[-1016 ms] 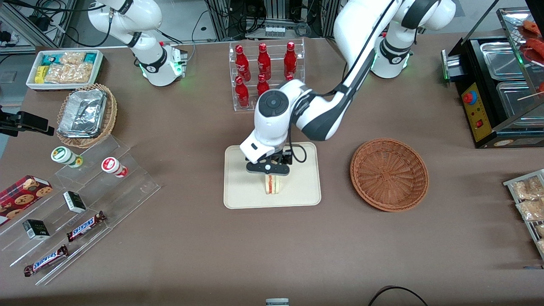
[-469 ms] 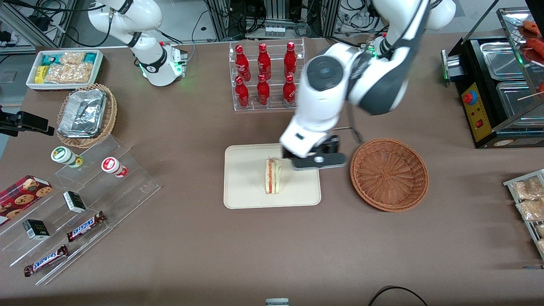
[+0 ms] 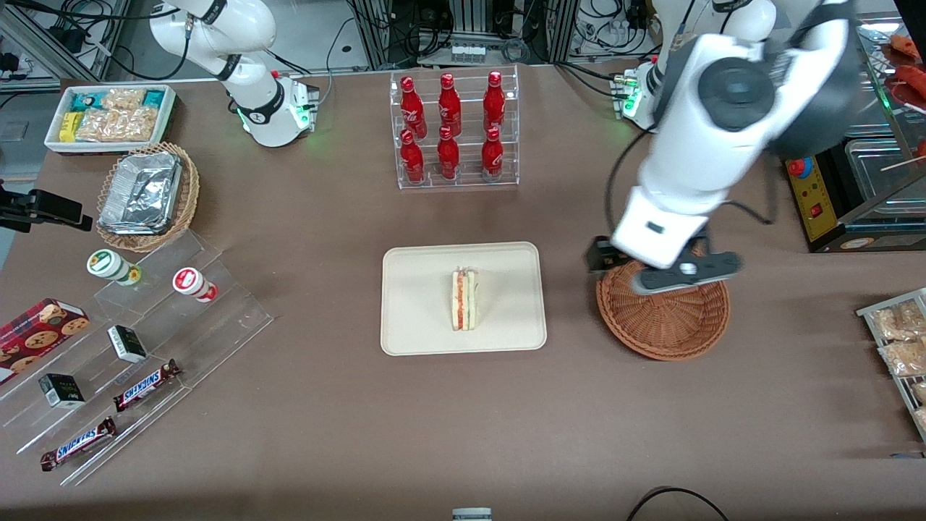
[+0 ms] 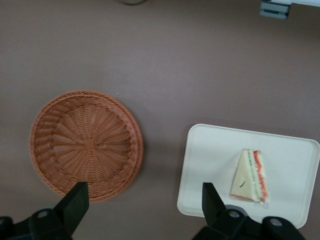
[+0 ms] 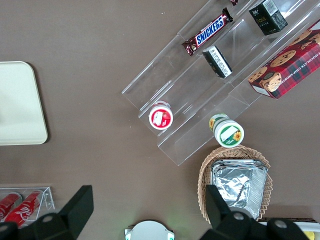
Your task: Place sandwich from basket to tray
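Observation:
The sandwich (image 3: 464, 299) lies on edge in the middle of the cream tray (image 3: 412, 311), with its pink and green filling showing. My left gripper (image 3: 682, 273) hangs open and holds nothing, high above the part of the reddish-brown basket (image 3: 669, 325) farther from the front camera. The basket stands beside the tray, toward the working arm's end, and nothing shows inside it. In the left wrist view the basket (image 4: 86, 144), tray (image 4: 210, 165) and sandwich (image 4: 250, 175) all lie far below the gripper (image 4: 145, 194), whose black fingers (image 4: 75, 201) are spread wide over bare table between basket and tray.
A clear rack of red bottles (image 3: 452, 130) stands farther from the camera than the tray. Acrylic steps with snacks (image 3: 130, 340), a foil-filled wicker basket (image 3: 148, 195) and a white snack bin (image 3: 108, 116) sit toward the parked arm's end. A food warmer (image 3: 846, 159) and snack packets (image 3: 901, 340) sit toward the working arm's.
My gripper has risen from over the tray and swung sideways to above the basket. The sandwich stays where it was set down.

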You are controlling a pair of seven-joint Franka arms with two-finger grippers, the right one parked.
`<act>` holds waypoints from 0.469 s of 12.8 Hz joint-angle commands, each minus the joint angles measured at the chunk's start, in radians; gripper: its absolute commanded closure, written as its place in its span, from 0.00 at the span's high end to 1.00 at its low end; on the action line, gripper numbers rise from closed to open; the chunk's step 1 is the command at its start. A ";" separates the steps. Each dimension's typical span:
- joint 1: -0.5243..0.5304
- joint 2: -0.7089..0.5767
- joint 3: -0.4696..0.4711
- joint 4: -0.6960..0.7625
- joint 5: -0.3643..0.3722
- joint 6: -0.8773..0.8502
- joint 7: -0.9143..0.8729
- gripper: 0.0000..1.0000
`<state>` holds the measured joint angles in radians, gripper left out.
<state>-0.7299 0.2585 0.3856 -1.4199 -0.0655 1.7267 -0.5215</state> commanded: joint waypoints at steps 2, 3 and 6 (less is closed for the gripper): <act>-0.016 -0.054 0.096 -0.027 -0.034 -0.044 0.106 1.00; -0.016 -0.065 0.125 -0.027 -0.034 -0.047 0.125 1.00; -0.016 -0.073 0.183 -0.027 -0.034 -0.064 0.176 1.00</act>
<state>-0.7298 0.2120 0.5331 -1.4279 -0.0830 1.6846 -0.3810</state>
